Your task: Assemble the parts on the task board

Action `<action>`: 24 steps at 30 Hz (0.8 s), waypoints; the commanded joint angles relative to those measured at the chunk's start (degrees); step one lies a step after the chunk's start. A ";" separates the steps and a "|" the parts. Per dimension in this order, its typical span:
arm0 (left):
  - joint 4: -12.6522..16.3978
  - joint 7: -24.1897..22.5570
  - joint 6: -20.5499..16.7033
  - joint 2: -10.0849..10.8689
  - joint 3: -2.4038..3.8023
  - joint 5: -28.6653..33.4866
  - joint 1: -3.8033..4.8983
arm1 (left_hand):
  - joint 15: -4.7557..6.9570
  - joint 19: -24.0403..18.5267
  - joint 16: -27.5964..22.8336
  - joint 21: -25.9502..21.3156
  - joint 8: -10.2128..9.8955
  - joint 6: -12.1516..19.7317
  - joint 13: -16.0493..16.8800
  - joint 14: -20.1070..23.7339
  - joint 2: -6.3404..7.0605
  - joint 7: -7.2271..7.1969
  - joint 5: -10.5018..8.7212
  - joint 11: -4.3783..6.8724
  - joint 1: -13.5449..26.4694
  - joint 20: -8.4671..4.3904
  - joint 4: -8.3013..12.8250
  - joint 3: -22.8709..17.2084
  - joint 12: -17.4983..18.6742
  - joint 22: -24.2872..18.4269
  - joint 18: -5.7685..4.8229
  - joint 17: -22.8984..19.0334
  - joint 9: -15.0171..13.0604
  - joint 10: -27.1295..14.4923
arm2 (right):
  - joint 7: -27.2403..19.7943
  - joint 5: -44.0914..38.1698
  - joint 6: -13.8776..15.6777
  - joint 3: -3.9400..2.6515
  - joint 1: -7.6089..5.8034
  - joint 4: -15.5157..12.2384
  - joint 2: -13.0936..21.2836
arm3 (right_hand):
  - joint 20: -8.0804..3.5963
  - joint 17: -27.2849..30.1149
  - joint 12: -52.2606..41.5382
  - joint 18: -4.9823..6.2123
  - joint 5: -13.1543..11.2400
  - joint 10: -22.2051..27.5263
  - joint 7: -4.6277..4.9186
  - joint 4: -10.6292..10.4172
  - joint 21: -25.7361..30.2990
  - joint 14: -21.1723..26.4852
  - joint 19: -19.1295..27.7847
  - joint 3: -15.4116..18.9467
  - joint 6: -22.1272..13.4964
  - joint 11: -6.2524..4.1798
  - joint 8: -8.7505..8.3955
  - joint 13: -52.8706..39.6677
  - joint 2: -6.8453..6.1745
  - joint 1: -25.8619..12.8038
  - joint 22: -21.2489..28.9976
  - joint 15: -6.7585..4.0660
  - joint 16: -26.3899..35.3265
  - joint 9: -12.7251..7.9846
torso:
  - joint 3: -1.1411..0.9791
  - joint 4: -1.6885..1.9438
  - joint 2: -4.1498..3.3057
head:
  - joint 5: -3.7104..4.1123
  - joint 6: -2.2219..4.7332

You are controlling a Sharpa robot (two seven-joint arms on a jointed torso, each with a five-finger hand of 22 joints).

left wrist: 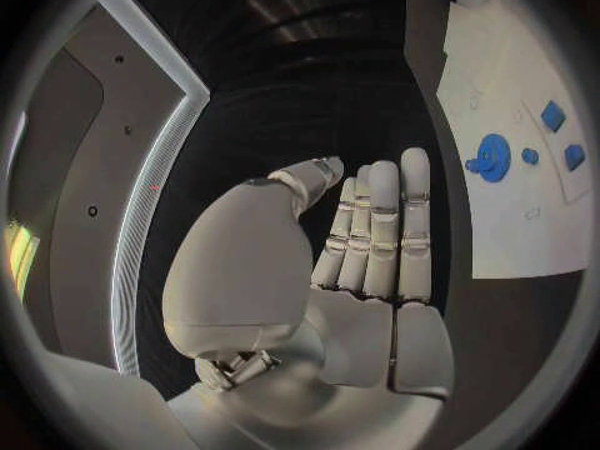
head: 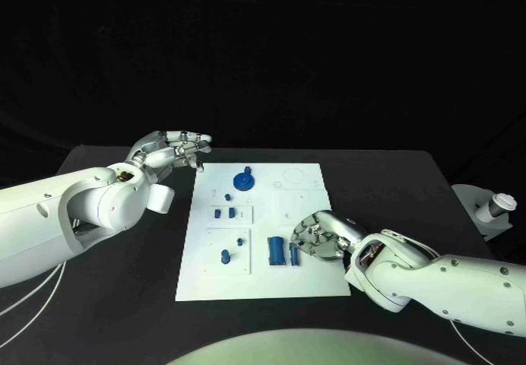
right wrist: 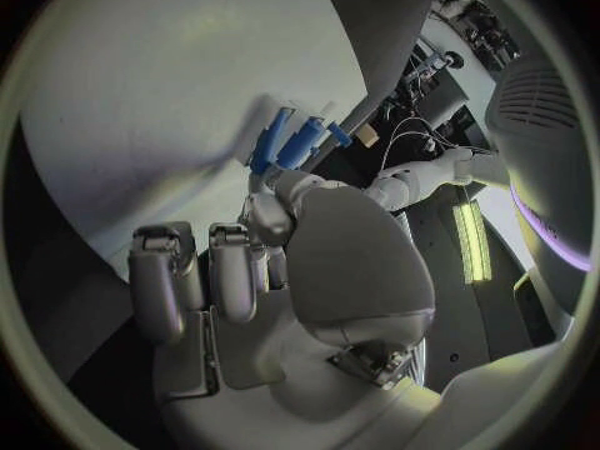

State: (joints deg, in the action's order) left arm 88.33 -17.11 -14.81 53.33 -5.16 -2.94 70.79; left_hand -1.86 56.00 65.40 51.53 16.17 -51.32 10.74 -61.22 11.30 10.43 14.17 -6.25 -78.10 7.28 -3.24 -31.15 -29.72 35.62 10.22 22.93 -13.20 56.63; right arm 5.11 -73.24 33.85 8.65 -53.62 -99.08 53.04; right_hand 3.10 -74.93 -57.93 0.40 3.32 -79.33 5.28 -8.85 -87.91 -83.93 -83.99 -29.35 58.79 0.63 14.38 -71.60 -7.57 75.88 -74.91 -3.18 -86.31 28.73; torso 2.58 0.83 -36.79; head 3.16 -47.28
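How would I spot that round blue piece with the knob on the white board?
Find the white task board in the middle of the black table. Go to its far end, near the left hand. There lies the round blue part, a disc with a small knob sticking out; the other blue parts nearer the right hand are small blocks and bars.

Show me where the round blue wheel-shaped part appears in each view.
Head view: round blue part near the far edge of the task board.
Left wrist view: same part on the board, beyond the left hand.
Right wrist view: not visible.
Shared landmark: the white board.
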 commanded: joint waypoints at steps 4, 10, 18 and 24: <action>0.14 -0.15 0.81 0.00 0.03 -0.14 0.03 | -0.26 0.17 0.01 -0.28 0.24 0.34 0.07 0.18 -0.46 0.13 0.02 -0.08 0.14 0.28 -0.43 0.06 -0.31 -0.09 0.32 -0.09 -0.03 -0.51 | 0.15 -2.03 -0.85 0.02 0.06 0.05 -0.06 | -0.19 -6.22 -0.23 0.02 -0.10 -0.13 -0.21 0.52 -0.18 -4.27 -5.30 -0.15 0.29 -0.19 0.18 0.07 -0.10 0.57 -14.53 -0.13 -0.04 0.12 | 0.02 -0.03 -0.01 | -0.05 -0.04; 0.14 -0.12 0.82 0.01 0.03 -0.14 0.03 | -0.26 0.17 0.01 -0.28 0.24 0.34 0.07 0.18 -0.46 0.13 0.02 -0.08 0.14 0.28 -0.43 0.06 -0.31 -0.09 0.32 -0.09 -0.03 -0.51 | 0.29 -3.25 -0.25 0.02 0.07 0.10 -0.07 | -0.22 -6.15 -0.15 0.04 -0.19 -0.04 -0.10 1.23 -0.10 -4.25 -5.27 -0.08 0.14 -0.13 0.16 0.16 -0.99 0.64 -14.51 -0.13 0.00 0.10 | 0.00 0.01 -0.01 | -0.05 -0.06; 0.15 -0.11 0.80 0.01 0.03 -0.14 0.03 | -0.29 0.15 0.01 -0.32 0.20 0.44 0.06 0.21 -0.45 0.17 0.03 -0.11 0.18 0.29 -0.49 0.05 -0.32 -0.11 0.31 -0.09 -0.01 -0.60 | 0.34 -6.00 1.82 0.03 0.12 0.37 -0.18 | 0.17 -5.80 -0.43 0.04 -0.43 0.54 1.22 3.18 -0.04 -4.14 -5.25 1.11 -2.41 0.88 -1.05 -0.04 -4.94 0.52 -14.49 0.61 0.20 -0.47 | 0.00 -0.01 -0.02 | -0.06 -0.04; 0.12 -0.08 0.75 0.01 0.03 -0.14 0.03 | -0.29 0.15 0.01 -0.32 0.20 0.44 0.06 0.21 -0.45 0.17 0.03 -0.11 0.18 0.29 -0.49 0.05 -0.32 -0.11 0.31 -0.09 -0.01 -0.60 | 0.21 -6.54 1.52 0.03 0.17 0.35 -0.24 | 0.31 -5.83 -0.82 0.03 -0.48 0.52 1.16 3.60 -0.09 -4.14 -5.27 1.38 -2.01 0.90 -0.70 -0.24 -5.32 0.65 -14.51 0.72 0.20 -0.34 | -0.01 -0.02 0.00 | -0.11 -0.16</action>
State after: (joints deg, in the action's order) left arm 88.33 -16.98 -14.81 53.39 -5.16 -2.94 70.79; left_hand -1.86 56.00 65.40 51.53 16.17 -51.11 10.74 -61.22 11.30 10.63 14.17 -6.46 -78.10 7.28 -3.40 -30.98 -29.72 35.56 10.22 22.93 -13.20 56.41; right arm 5.12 -77.84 35.33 8.62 -53.57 -98.77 52.84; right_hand 3.10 -74.92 -58.46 0.40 3.09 -78.71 6.65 -5.54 -87.91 -83.92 -83.99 -28.08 56.79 1.24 13.71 -71.78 -12.40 76.62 -74.94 -2.75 -86.31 28.31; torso 2.58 0.82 -36.79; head 3.07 -47.39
